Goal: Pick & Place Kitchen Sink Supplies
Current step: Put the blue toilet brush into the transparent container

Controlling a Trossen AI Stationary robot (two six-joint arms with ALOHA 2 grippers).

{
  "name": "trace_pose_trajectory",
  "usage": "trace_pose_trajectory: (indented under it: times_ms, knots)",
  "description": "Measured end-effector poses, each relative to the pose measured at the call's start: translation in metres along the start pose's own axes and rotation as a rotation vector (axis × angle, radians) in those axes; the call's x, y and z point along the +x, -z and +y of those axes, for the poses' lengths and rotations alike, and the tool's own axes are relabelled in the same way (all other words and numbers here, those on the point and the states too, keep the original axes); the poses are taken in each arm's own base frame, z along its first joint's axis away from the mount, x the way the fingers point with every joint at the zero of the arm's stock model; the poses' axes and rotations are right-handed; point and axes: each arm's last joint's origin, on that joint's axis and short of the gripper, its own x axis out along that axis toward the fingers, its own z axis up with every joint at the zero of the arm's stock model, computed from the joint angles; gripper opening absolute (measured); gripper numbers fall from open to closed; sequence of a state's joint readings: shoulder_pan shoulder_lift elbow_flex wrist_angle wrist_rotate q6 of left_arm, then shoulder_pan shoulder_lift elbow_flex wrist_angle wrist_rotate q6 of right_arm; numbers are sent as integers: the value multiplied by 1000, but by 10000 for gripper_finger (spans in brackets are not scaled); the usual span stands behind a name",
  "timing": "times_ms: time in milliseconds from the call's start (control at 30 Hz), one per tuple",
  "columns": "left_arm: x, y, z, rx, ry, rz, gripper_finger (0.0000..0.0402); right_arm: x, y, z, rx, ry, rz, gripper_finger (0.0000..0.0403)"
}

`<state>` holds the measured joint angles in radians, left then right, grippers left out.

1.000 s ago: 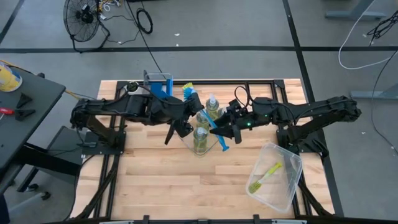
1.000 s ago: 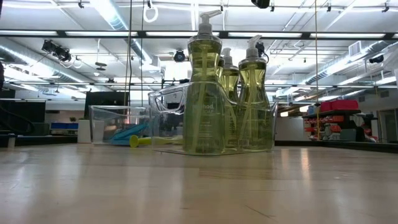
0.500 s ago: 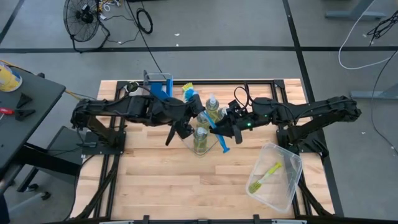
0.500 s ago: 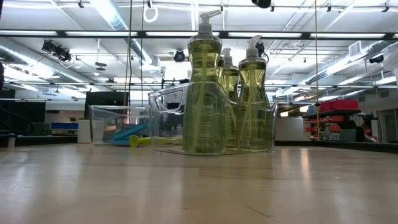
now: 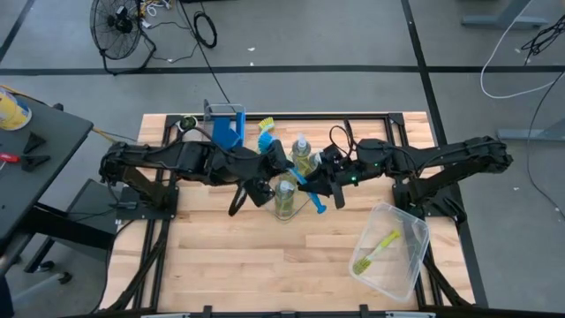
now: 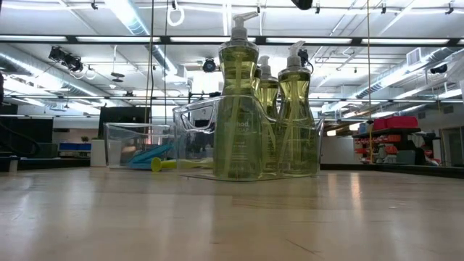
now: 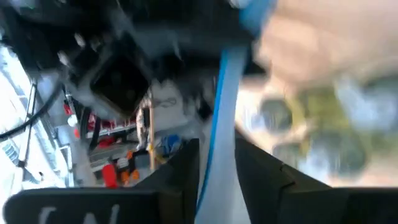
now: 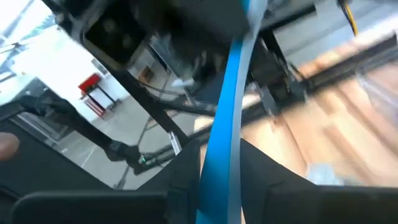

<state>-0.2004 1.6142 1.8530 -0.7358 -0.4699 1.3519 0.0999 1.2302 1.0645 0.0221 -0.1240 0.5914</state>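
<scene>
A blue dish brush (image 5: pixel 298 175) hangs in the air above the clear bin (image 5: pixel 287 210) that holds the bottles of yellow-green liquid (image 5: pixel 284 190) (image 6: pixel 237 109). Its head (image 5: pixel 267 141) points toward the far left and its handle end (image 5: pixel 318 208) toward the near right. My left gripper (image 5: pixel 279 161) (image 7: pixel 216 180) is shut on the handle near the head. My right gripper (image 5: pixel 311 187) (image 8: pixel 219 180) is shut on it farther down. A yellow-green brush (image 5: pixel 375 252) lies in the clear bin (image 5: pixel 402 234) at the near right. My left gripper has the blue brush's handle (image 7: pixel 214 149) between its two fingers, on the part near the head, and comes from the table's left, roughly level. The view is blurred. The brush is clear of the table. My right gripper pinches the flat blue handle (image 8: pixel 224 143) between its two fingers, toward the free end. It comes level from the table's right, with the fingers across the handle. The brush stays lifted over the bottles.
Blue sponges stand in a holder (image 5: pixel 227 124) at the far left of the table, with a yellow-green brush head (image 5: pixel 266 124) beside it. The near left part of the tabletop (image 5: pixel 221 256) is bare wood.
My right gripper has shut on the blue brush's handle. My left gripper has shifted a little and rolled, and the brush head has swung slightly toward the near edge, uncovering the yellow-green brush head behind it.
</scene>
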Motion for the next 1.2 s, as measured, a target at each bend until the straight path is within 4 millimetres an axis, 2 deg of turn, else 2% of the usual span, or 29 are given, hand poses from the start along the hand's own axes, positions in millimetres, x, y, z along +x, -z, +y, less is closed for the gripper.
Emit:
trace_pose_trajectory:
  times_ms: [100, 233, 500, 700, 933, 1200]
  knots:
    - [0, -6, 4, -116, -32, -70, 127, -1, -2, 1, -50, -6, -10, 75]
    - [-9, -12, 18, -229, -165, -153, 165, -1, -1, 1, -96, -1, -2, 75]
    - [-18, -18, 38, -328, -381, -156, 228, -7, -1, 1, -226, 36, 7, 74]
    - [-33, -11, 52, -469, -507, -159, 232, -29, -4, 5, -358, 57, 32, 73]
    - [-48, -4, 60, -644, -587, -180, 218, -59, -3, 11, -506, 46, 103, 73]
    - [-53, 3, 61, -692, -619, -57, 205, -83, 16, 23, -439, -59, 281, 73]
